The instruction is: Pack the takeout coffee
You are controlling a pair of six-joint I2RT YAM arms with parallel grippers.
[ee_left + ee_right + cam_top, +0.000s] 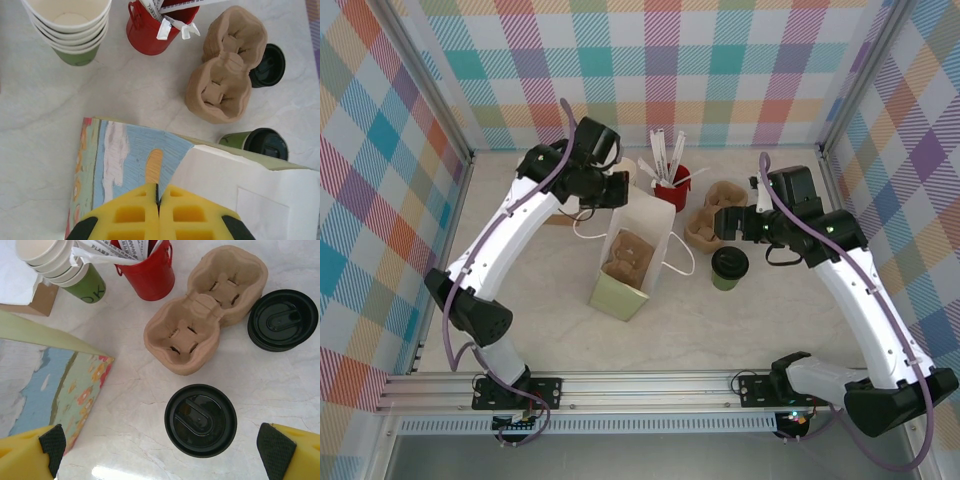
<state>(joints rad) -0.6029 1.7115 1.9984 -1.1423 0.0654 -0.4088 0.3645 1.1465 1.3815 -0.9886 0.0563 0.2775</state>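
From above, the left hand (pixel 618 190) is hanging at the far rim of the paper bag (pixel 632 262), while the right hand (pixel 720 222) is hovering near the takeout coffee (pixel 729 265), which is standing upright on the bench (pixel 520 310) right of the bag. In the left wrist view, the left hand (pixel 158 200) is pressing its fingers together over the bag's edge (pixel 125 155); caught paper cannot be told, and the coffee (pixel 265 144) is standing beyond. In the right wrist view, the right hand (pixel 162 444) is spreading wide around the coffee (pixel 201 420) without touching it
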